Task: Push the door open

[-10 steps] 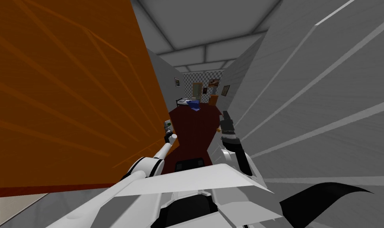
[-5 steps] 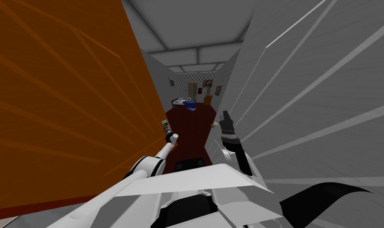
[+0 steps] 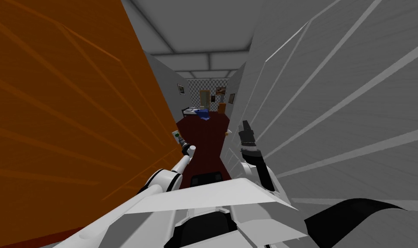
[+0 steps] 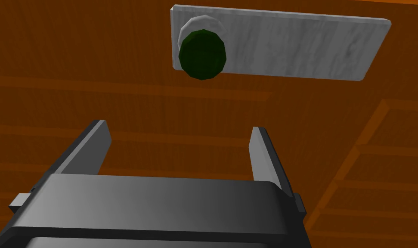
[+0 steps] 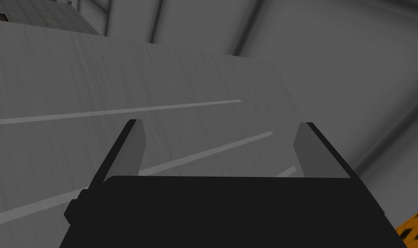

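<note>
The orange panelled door [image 3: 66, 107] stands swung open on my left. Its free edge carries a grey plate [image 4: 281, 43] with a dark green knob [image 4: 202, 54]. My left gripper [image 4: 178, 127] is open, faces the door's face just short of the knob, and holds nothing. In the head view the left gripper [image 3: 184, 144] sits at the door's edge just below the plate [image 3: 176, 134]. My right gripper [image 3: 246, 127] is raised beside a grey panelled surface [image 3: 332, 107]; the right gripper [image 5: 219, 124] is open and empty.
A narrow passage with a dark red floor [image 3: 205, 137] runs ahead between the orange door and the grey panelled surface. A small orange knob [image 3: 225, 134] sticks out of that grey surface. A bed with a blue thing [image 3: 202, 113] stands at the far end.
My view has turned to the right, the orange door's edge and knob plate drifting left in the head view. My left gripper has stayed about where it was in that view. The right arm holds its pose.
</note>
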